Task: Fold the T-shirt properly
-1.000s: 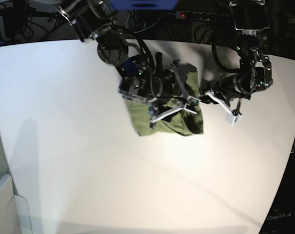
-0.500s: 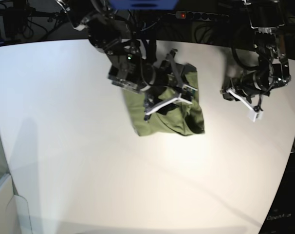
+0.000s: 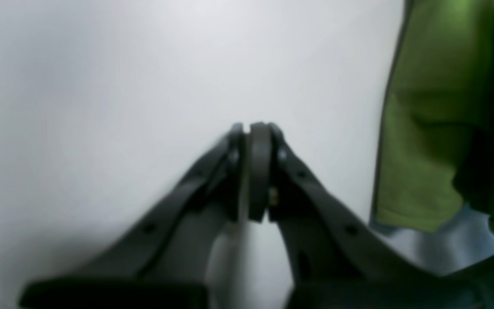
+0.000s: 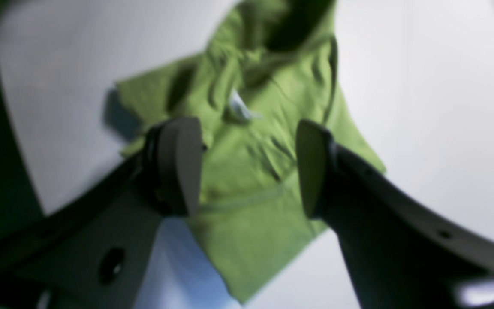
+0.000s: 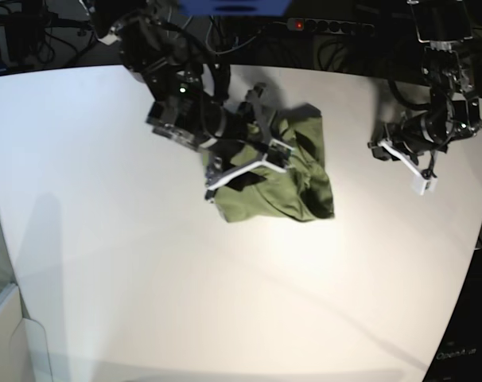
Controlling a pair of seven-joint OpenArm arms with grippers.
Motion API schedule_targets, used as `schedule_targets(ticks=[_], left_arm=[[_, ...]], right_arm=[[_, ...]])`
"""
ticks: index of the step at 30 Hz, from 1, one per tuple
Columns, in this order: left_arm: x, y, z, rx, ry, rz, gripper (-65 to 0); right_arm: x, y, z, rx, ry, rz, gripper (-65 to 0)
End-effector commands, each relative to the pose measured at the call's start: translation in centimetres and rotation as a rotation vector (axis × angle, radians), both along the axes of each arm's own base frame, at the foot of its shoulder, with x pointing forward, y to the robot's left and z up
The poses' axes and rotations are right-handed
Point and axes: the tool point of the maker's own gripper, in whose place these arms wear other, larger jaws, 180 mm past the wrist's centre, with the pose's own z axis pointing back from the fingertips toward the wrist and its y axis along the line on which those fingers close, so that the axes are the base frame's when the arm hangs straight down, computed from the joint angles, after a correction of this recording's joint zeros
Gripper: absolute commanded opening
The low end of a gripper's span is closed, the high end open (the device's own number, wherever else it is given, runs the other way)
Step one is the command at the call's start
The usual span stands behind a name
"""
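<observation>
The olive-green T-shirt (image 5: 293, 187) lies as a wrinkled, folded bundle on the white table (image 5: 106, 239). Above its left part hovers my right gripper (image 5: 277, 151), open. In the right wrist view the right gripper (image 4: 245, 167) frames the T-shirt (image 4: 255, 180), whose small white label (image 4: 238, 107) shows between the fingers; nothing is held. My left gripper (image 5: 420, 181) hangs to the right of the shirt, apart from it and shut on nothing. Seen from the left wrist, the left gripper (image 3: 253, 131) is over bare table with the T-shirt (image 3: 427, 128) at the right edge.
Dark cables and equipment (image 5: 320, 32) line the table's far edge. The table's right edge (image 5: 476, 239) curves close to the left arm.
The right arm has drawn back to the left over the shirt, its gripper still open. The left arm has moved right, away from the shirt.
</observation>
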Motion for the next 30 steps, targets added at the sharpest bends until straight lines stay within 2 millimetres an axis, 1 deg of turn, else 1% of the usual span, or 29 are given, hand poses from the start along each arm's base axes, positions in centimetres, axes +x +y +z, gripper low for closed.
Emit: schedule_targets(ticks=[1, 4, 6, 7, 8, 11, 13, 15, 22, 25, 27, 30], left_arm=[[0.7, 0.5, 0.8, 0.015, -0.025, -0.006, -62.4], [0.7, 0.4, 0.8, 0.010, -0.026, -0.005, -62.4], [0.8, 0.4, 0.8, 0.010, -0.027, -0.005, -62.4], [0.8, 0.5, 0.9, 0.012, -0.029, -0.005, -62.4], [0.8, 0.5, 0.9, 0.013, -0.029, -0.005, -62.4], [0.8, 0.5, 0.9, 0.013, -0.029, -0.005, -62.4], [0.8, 0.5, 0.9, 0.013, -0.027, -0.005, -62.4], [0.8, 0.4, 0.8, 0.010, -0.027, -0.005, -62.4], [1.0, 0.1, 1.1, 0.006, -0.034, -0.009, -62.4], [1.0, 0.1, 1.1, 0.004, -0.034, -0.009, -62.4], [1.0, 0.1, 1.1, 0.005, -0.035, -0.009, -62.4], [1.1, 0.1, 1.3, -0.002, -0.037, -0.009, -62.4]], right_arm=[[0.6, 0.6, 1.5, 0.048, -0.036, 0.002, -31.0], [0.6, 0.4, 1.3, 0.040, -0.037, 0.004, -31.0], [0.8, 0.1, 1.3, 0.038, -0.037, -0.005, -33.1], [0.9, -0.2, 1.3, 0.037, -0.038, -0.014, -35.5], [1.1, -0.4, 1.3, 0.036, -0.039, -0.024, -39.3], [1.8, -1.9, 1.0, 0.017, -0.042, -0.057, -52.1], [1.7, -2.0, 1.0, 0.015, -0.040, -0.057, -59.6], [1.4, -2.0, 0.6, 0.013, -0.028, -0.056, -65.0], [0.5, -1.6, 0.1, 0.023, -0.005, -0.050, -65.0], [0.0, -0.5, 0.3, 0.071, 0.003, -0.042, -65.0], [-0.3, -0.1, -0.3, 0.086, 0.021, -0.038, -65.0], [-0.7, 0.3, -2.0, 0.090, 0.061, -0.031, -65.0]])
